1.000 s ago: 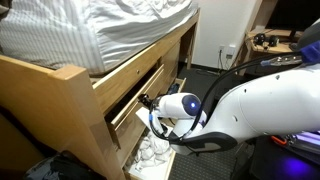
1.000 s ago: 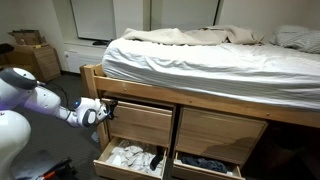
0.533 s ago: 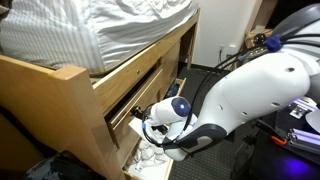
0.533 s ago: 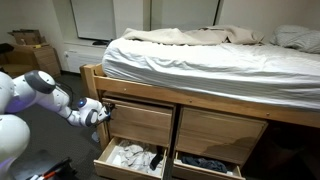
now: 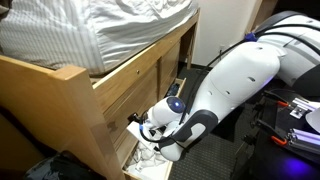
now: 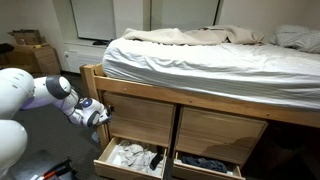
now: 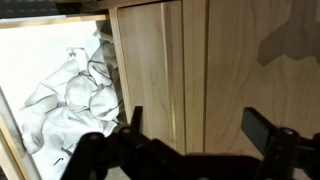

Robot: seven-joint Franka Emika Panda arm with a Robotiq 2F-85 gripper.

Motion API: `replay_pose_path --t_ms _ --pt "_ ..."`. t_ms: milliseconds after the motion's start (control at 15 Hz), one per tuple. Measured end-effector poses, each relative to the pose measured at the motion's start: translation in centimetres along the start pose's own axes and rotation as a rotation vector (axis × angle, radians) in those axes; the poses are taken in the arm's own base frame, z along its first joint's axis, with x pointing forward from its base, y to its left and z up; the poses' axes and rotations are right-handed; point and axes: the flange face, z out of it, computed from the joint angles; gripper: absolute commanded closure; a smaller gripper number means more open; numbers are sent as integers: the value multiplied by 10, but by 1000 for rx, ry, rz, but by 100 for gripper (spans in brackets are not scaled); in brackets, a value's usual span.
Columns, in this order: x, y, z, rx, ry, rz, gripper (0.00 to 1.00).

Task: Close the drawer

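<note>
The drawer is the upper pale pine one under the bed, seen in both exterior views [image 5: 140, 93] [image 6: 142, 122]. It is closed flush with the frame, and its contents are hidden. Its flat front panel fills the right part of the wrist view [image 7: 200, 60]. My gripper [image 6: 103, 117] [image 5: 134, 122] is at the left end of that front panel, close to it. In the wrist view the gripper [image 7: 195, 125] is open with nothing between the fingers. I cannot tell whether it touches the wood.
Below it, a lower drawer [image 6: 103, 160] stands open and holds white cloth [image 7: 60, 100] [image 5: 150, 155]. A second lower drawer [image 6: 205, 164] is open with dark clothes. The bed mattress [image 6: 200, 55] overhangs above. The robot's white body [image 5: 230, 90] fills the floor beside the bed.
My gripper has dropped a little and shifted along the drawer front toward the bed post. The arm's white body has swung further into view. The drawer has moved inward and shut.
</note>
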Motion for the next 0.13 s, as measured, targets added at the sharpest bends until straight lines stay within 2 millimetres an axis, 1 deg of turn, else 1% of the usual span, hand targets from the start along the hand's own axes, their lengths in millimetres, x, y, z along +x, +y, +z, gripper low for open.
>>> replay_pose_path --t_ms 133 --pt "-1 0 0 0 -1 -1 0"
